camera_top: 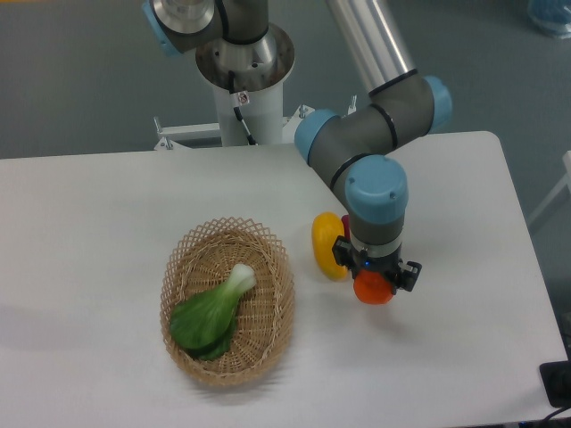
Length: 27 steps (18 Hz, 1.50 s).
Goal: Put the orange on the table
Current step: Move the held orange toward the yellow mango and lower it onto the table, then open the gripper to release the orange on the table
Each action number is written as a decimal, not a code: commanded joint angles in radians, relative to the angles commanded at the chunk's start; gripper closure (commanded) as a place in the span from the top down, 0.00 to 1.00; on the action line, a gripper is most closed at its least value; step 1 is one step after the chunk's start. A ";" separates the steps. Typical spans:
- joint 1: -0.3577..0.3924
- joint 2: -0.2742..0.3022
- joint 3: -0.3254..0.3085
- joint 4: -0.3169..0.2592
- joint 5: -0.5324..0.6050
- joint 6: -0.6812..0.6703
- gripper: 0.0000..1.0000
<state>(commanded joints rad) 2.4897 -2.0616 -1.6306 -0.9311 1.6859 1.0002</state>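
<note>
The gripper (375,278) points straight down and is clamped on the orange (374,289), which bulges out below its 2 fingers. The orange sits low over the table (464,348), just right of the yellow fruit (325,246); whether it touches the surface cannot be told. A sliver of magenta fruit (344,245) shows behind the wrist. To the left, a wicker basket (227,300) holds 1 leafy green vegetable (212,312).
</note>
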 joint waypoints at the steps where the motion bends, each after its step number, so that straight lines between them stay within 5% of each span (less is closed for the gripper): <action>1: -0.002 -0.006 0.000 0.000 0.002 0.002 0.64; 7: -0.012 -0.015 -0.003 0.002 0.003 0.002 1.00; 13: -0.012 -0.008 0.011 -0.002 -0.009 0.000 1.00; 22: 0.034 -0.034 0.166 -0.014 -0.067 -0.038 1.00; 27: 0.067 -0.031 0.190 -0.031 -0.126 -0.028 1.00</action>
<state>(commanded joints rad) 2.5571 -2.0924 -1.4405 -0.9617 1.5602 0.9725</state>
